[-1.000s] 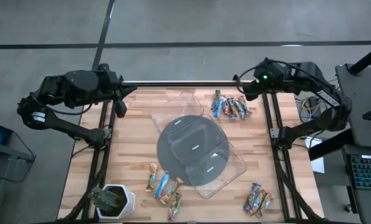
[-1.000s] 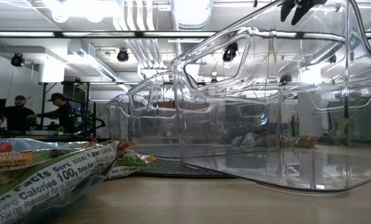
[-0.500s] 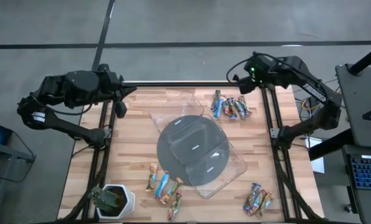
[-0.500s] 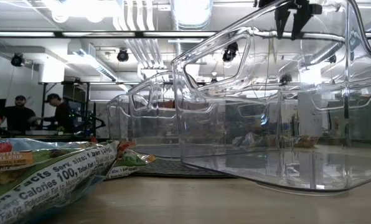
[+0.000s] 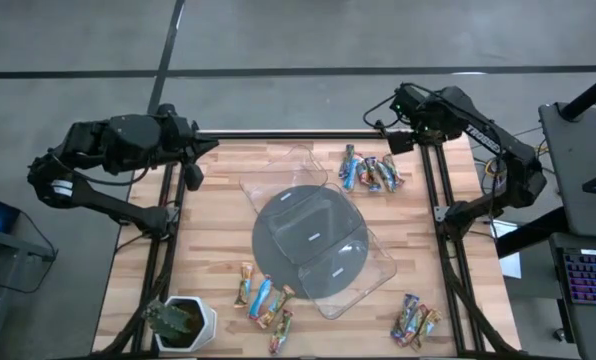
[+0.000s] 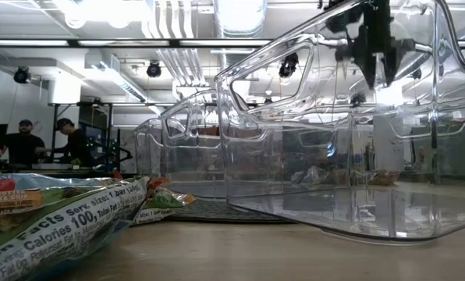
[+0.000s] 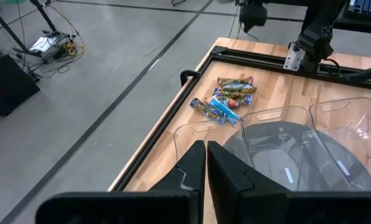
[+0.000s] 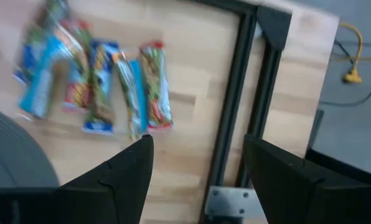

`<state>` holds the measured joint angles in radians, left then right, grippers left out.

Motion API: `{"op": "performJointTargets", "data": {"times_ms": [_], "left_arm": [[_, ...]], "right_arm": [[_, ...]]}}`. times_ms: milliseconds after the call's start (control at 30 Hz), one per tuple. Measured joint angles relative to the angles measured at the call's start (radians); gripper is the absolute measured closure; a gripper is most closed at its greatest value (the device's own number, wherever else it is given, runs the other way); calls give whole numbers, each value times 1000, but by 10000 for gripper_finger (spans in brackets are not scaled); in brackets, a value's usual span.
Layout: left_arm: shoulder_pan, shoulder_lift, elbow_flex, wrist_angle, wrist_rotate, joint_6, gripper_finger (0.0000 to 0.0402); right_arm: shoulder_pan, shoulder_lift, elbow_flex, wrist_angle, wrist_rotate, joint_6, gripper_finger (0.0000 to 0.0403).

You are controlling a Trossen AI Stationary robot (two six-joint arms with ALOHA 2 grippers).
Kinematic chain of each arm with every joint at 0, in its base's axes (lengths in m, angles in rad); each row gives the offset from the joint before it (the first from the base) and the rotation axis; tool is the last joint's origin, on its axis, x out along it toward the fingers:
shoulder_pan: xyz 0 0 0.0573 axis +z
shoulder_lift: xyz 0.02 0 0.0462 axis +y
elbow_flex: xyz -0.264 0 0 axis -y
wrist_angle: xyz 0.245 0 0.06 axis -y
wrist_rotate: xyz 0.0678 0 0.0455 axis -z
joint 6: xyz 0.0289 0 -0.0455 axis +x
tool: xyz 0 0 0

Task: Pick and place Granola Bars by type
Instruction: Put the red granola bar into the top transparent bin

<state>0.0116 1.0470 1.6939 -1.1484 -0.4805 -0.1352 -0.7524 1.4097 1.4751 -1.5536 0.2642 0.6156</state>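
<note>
Wood: pale plank table point(image 5: 218, 200), black frame rails along its sides.
Grey disc point(image 5: 309, 237): mid-table, lying under two clear plastic trays point(image 5: 350, 268) that overlap it; a further clear tray edge shows toward the far side.
Granola Bars, far-right cluster point(image 5: 369, 172): shiny wrappers in blue, green and orange-brown, lying side by side on the wood just beside the right rail, near the far edge. Same cluster in the right wrist view point(image 8: 95, 81), blurred.
Granola Bars, near-middle group point(image 5: 263, 297): several loose bars on the wood near the front edge, beside the plant.
Granola Bars, near-right group point(image 5: 415, 319): small heap at the front right corner.
Granola Bars, low view point(image 6: 57, 215): one wrapper fills the near left, nutrition print readable.
Right gripper point(image 5: 390, 138): in the air over the far right corner of the table, just beyond the far-right cluster; fingers point(image 8: 120, 180) partly open, nothing between them. In the low view it hangs high, seen through the tray wall point(image 6: 370, 43).
Left gripper point(image 7: 206, 163): off the table's far left corner, fingers pressed together, empty; arm waiting.
Plant point(image 5: 178, 321): white pot, front left corner.
Room behind: two people point(image 6: 49, 144) far off at the left of the low view.
</note>
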Motion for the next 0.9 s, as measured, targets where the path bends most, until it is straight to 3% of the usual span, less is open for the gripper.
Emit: {"op": "performJointTargets", "data": {"times_ms": [367,633,900], "left_arm": [[0,0,0,3,0,0,402],[0,0,0,3,0,-23,402],[0,0,0,3,0,-26,402]], "right_arm": [[-15,0,-284,293,-98,-95,165],[-35,0,-459,388,-112,-92,165],[-37,0,-553,576,-143,-92,166]]}}
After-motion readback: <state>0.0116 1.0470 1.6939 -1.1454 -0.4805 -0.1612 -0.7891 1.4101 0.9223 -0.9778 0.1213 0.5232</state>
